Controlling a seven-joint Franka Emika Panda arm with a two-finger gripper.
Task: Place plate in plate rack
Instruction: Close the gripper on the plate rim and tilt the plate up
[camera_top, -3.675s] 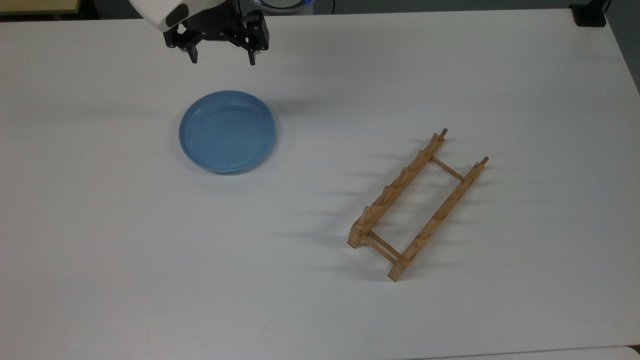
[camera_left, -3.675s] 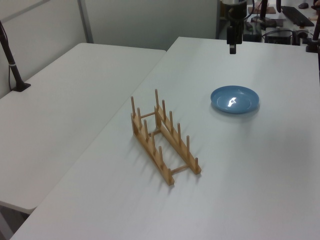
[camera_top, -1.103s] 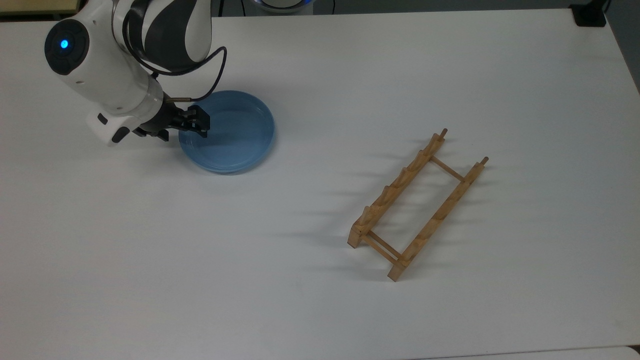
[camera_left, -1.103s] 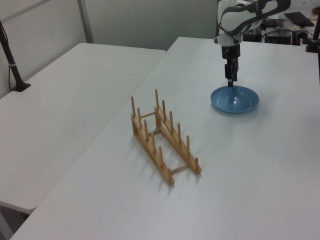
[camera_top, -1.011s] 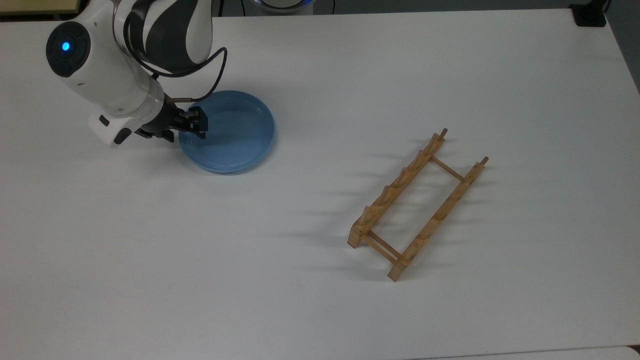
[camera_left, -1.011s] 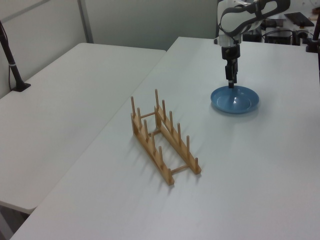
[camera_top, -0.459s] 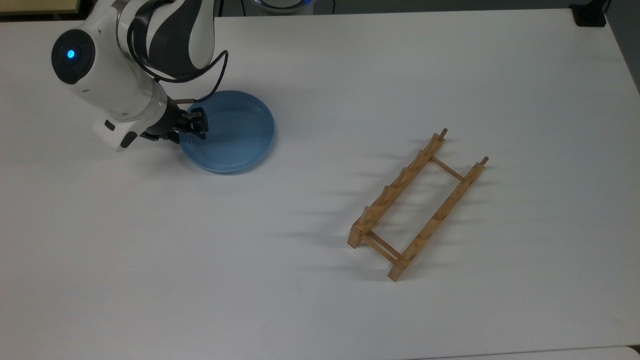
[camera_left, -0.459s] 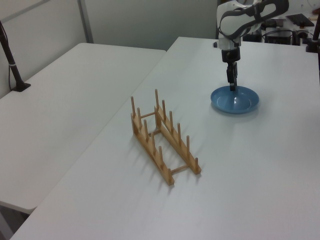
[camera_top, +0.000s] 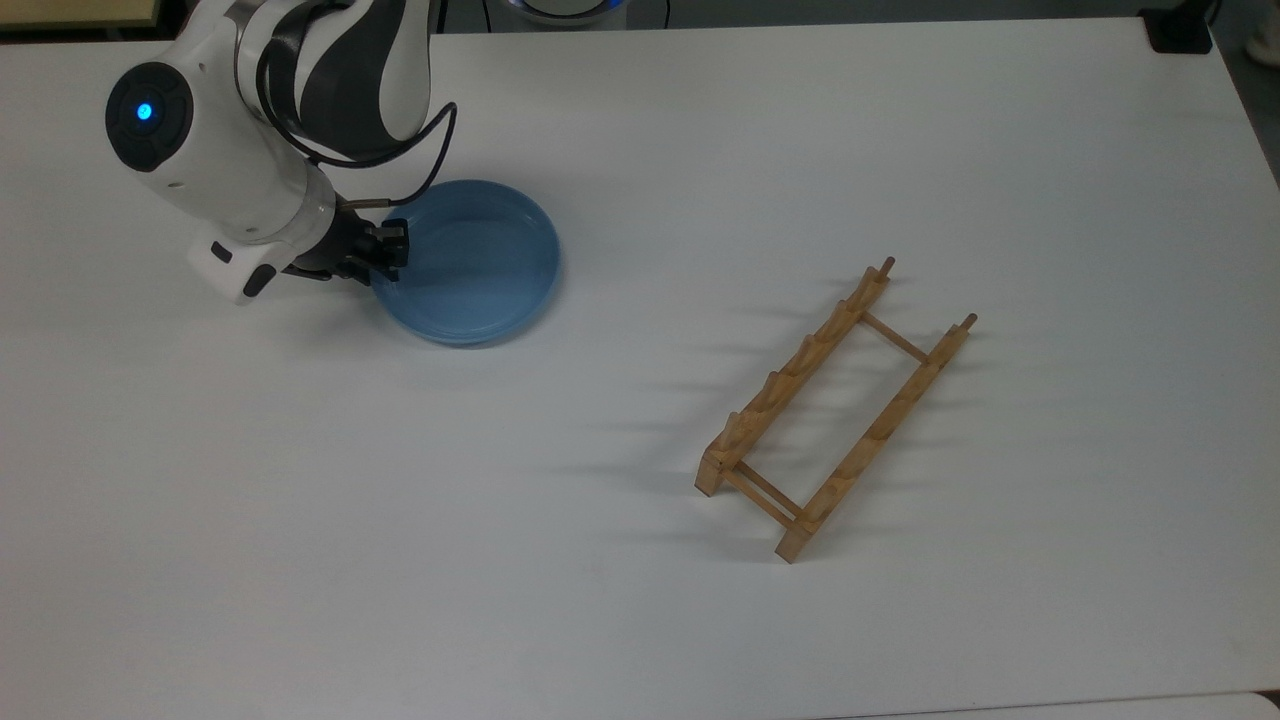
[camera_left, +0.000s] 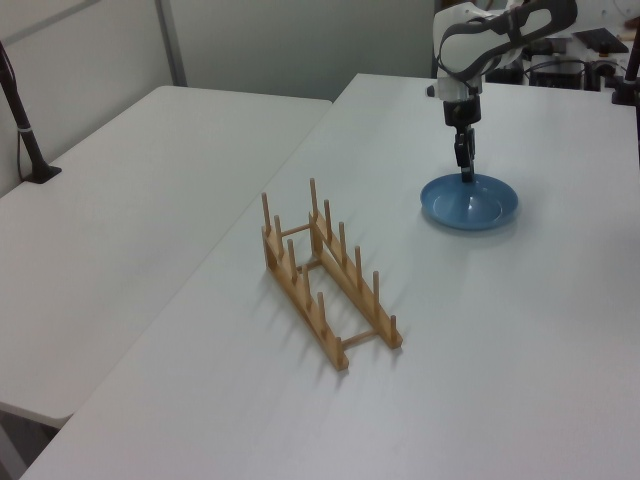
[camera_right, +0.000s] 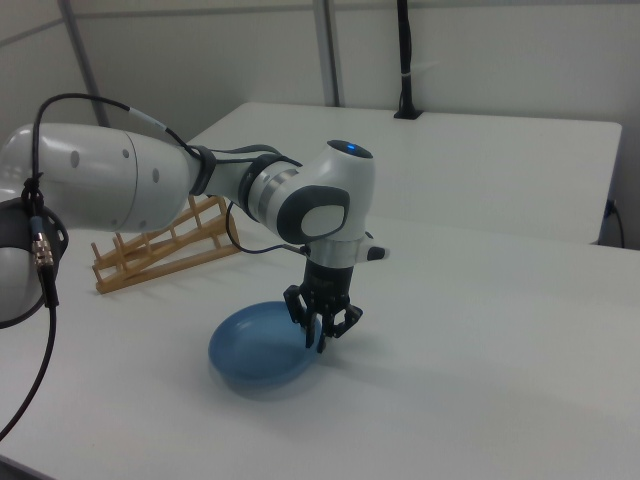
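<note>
The light-blue plate (camera_top: 475, 265) lies in the left half of the top view, on the white table (camera_top: 640, 620). My gripper (camera_top: 386, 254) reaches in from the top view's left and is closing on the plate's left rim. In the right view the gripper (camera_right: 322, 331) straddles the rim at the right edge of the plate (camera_right: 252, 352), whose far side looks blurred. The left view has the gripper (camera_left: 467, 173) on the far rim of the plate (camera_left: 470, 205). The wooden plate rack (camera_top: 800, 368) stands empty to the top view's right, well apart from the plate.
A black clamp base (camera_top: 1180, 30) sits at the table's back right corner in the top view. A second white table (camera_left: 150, 170) adjoins on the left view's left, with a black pole (camera_left: 25, 130) on it. The arm's white body (camera_right: 110, 180) stretches across the right view's left.
The gripper came down from above the table to the plate's rim and is closing on it. In the last half second the plate shifted slightly to the top view's right.
</note>
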